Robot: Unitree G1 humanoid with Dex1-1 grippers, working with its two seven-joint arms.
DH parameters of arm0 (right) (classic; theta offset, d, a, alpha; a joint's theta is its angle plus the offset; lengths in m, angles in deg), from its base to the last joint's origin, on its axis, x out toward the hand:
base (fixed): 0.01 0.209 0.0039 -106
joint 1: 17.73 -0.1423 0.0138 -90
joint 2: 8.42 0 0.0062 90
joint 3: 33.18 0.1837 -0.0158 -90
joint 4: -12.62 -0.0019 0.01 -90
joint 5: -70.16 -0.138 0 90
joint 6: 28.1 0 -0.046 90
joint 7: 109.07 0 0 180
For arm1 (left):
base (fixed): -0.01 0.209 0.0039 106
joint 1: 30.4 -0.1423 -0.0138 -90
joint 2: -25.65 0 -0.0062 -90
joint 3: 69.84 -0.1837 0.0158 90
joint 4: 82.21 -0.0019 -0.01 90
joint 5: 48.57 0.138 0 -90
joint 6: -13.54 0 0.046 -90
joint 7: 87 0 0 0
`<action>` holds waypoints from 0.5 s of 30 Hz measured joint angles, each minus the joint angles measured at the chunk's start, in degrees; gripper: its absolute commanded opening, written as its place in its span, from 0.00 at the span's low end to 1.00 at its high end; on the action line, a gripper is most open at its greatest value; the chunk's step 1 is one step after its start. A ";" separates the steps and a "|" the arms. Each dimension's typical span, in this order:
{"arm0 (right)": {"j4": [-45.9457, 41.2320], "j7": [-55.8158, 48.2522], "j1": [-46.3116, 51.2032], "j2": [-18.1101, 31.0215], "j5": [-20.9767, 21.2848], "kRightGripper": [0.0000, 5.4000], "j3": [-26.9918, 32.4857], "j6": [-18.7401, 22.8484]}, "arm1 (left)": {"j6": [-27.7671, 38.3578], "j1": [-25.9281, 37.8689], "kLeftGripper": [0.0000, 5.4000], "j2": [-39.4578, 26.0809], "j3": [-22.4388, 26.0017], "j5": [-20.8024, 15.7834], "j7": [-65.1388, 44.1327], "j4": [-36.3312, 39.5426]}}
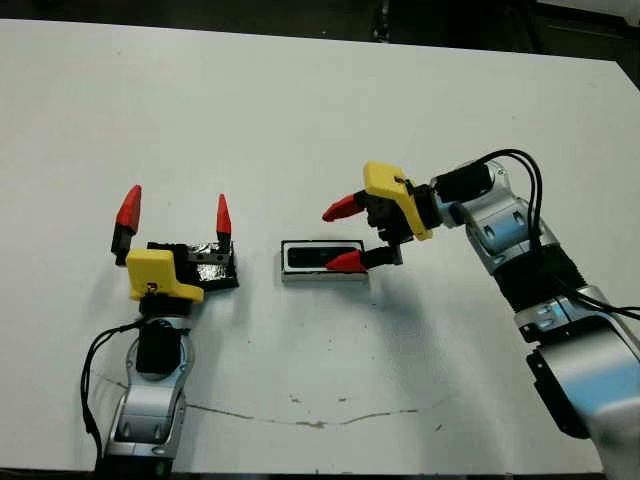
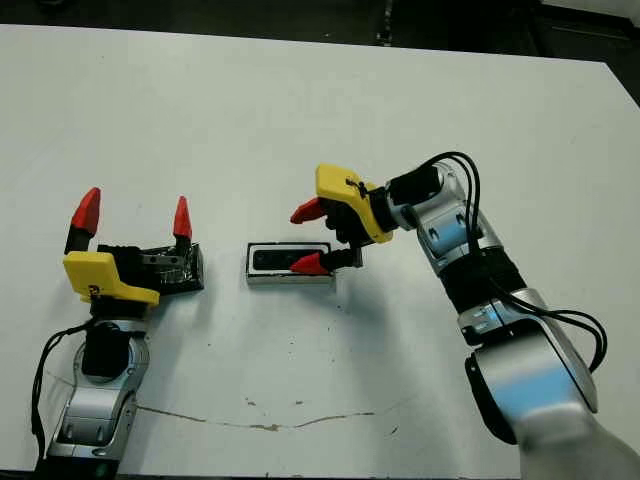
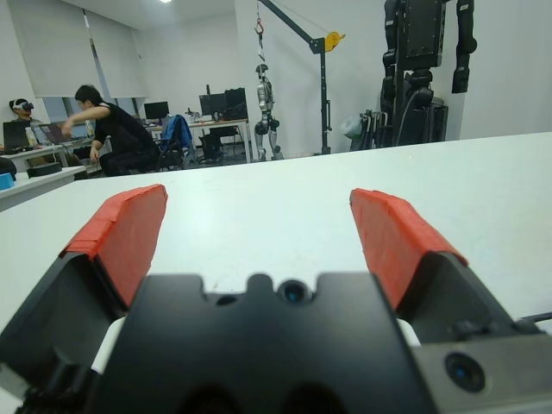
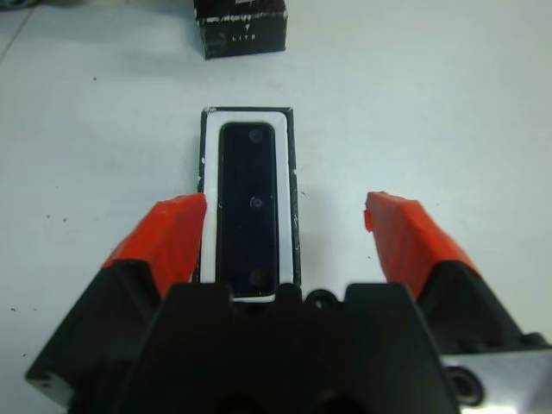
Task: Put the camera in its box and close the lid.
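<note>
The camera (image 4: 251,205) lies in the box (image 1: 323,263); the lid (image 1: 205,265) sits beside it. The right gripper (image 1: 343,234) and the left gripper (image 1: 175,211) are spread apart, holding nothing.

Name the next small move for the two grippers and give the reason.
Probably the open left gripper should move to the glossy black rectangular lid, which lies on the table at its base. The slim black bar camera already lies in the shallow white-lined box, and the open right gripper holds nothing, so only the lid remains.
</note>
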 measured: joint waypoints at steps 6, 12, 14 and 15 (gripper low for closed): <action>-6.80 0.41 1.88 2.72 -4.95 1.00 5.05 3.43 | 0.18 0.18 1.00 0.02 -0.06 0.15 0.20 -0.13; -28.78 14.22 15.55 5.23 -13.17 1.00 17.97 14.80 | 0.60 0.29 1.00 0.00 -0.14 0.28 0.34 -0.24; -36.33 20.79 22.96 4.93 -14.28 1.00 22.18 15.13 | 0.79 0.17 1.00 -0.03 -0.12 0.28 0.30 -0.12; -39.60 23.95 26.76 4.41 -14.73 0.98 24.19 15.09 | 0.79 0.04 1.00 -0.06 -0.12 0.27 0.20 0.04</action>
